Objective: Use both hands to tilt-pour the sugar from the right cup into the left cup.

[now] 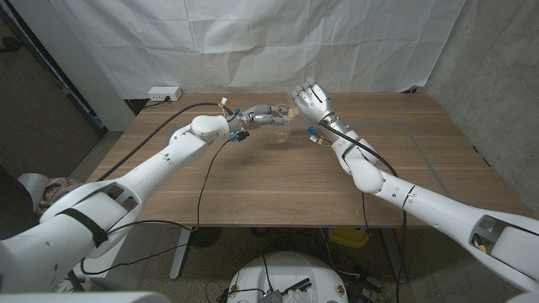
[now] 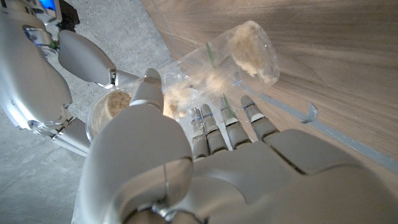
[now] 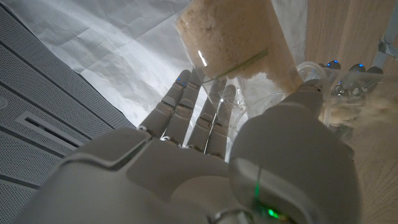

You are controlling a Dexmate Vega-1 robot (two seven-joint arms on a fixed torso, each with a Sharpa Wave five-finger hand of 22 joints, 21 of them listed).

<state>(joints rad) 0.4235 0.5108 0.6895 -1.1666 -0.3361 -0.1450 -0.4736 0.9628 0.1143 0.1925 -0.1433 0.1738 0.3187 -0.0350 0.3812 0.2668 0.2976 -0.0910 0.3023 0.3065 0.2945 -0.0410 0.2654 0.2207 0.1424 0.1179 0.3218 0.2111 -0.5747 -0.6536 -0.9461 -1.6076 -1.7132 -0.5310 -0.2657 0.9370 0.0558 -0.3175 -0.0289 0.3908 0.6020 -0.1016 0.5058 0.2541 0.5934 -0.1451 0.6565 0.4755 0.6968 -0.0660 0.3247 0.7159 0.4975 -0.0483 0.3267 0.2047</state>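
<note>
This looks like a robotics lab or test bay, not a home. A wrinkled white cloth backdrop point(image 1: 253, 42) hangs across the 12 o'clock side behind the wooden table point(image 1: 253, 185), which stands on bare grey concrete floor point(image 1: 109, 147). A white power strip point(image 1: 164, 93) lies on the far edge of the table at about 11 o'clock, with black cables point(image 1: 181, 114) running from it. A rough concrete wall point(image 1: 497, 76) closes the 2 o'clock side.
</note>
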